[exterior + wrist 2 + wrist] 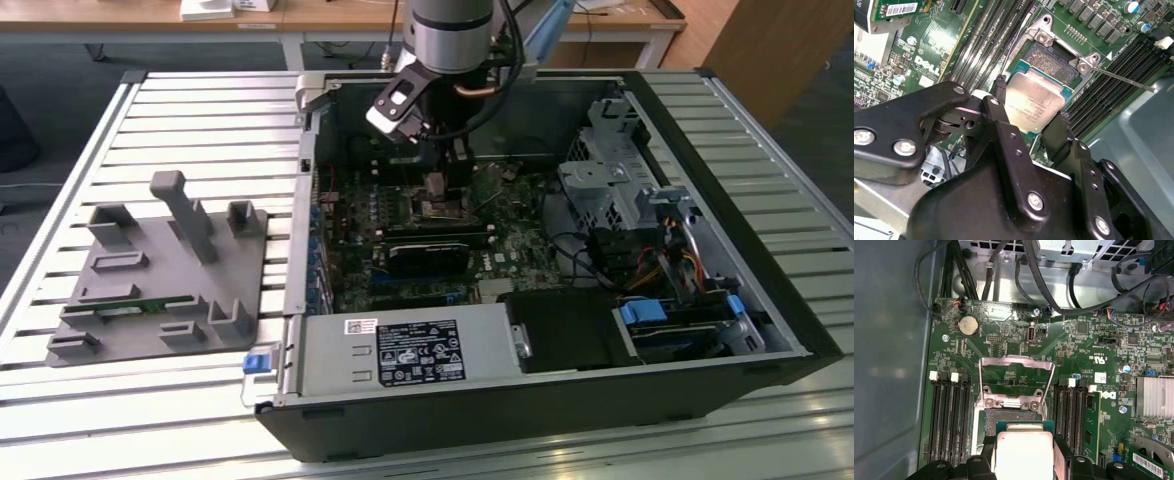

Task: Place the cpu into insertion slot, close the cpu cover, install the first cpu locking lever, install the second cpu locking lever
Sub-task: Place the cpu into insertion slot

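My gripper (1032,104) is shut on the cpu (1034,102), its black fingers (1000,86) pressing two opposite edges of the silver-topped chip. The cpu (1024,452) hangs tilted just above the near part of the insertion slot (1053,61), a square black socket whose far half lies bare. The cpu cover (1016,360), a silver frame, stands flipped open beyond the insertion slot (1010,416). A thin metal lever (1124,80) sticks out beside the socket. In the exterior view the gripper (441,190) reaches down into the open computer case over the motherboard.
Long black memory slots (951,420) flank the socket on both sides. A black card (427,250), a labelled power supply (400,352), a drive cage (607,185) and cables crowd the case. A grey fixture plate (160,290) lies on the slatted table at the exterior view's left.
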`<state>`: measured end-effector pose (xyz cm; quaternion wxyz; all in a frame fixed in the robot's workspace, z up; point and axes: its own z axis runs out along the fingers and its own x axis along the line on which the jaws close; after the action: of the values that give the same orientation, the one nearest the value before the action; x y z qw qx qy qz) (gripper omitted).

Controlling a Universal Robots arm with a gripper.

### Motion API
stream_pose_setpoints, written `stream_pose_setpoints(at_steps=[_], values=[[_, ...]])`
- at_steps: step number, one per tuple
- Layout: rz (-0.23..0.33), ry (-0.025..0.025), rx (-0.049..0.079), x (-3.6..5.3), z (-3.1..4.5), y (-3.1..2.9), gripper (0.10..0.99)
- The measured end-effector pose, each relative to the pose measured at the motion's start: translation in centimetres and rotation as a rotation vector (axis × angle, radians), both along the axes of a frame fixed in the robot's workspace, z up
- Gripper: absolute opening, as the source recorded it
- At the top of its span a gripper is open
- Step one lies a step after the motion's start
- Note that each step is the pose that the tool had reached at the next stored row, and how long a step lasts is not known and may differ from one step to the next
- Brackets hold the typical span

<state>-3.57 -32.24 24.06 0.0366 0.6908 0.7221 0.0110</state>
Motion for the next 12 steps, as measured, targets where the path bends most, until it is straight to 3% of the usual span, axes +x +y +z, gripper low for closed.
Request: stream_pose_setpoints(at_steps=[12], values=[[0.000,0.0002,0.000,0.00,-0.45,0.00,0.541]])
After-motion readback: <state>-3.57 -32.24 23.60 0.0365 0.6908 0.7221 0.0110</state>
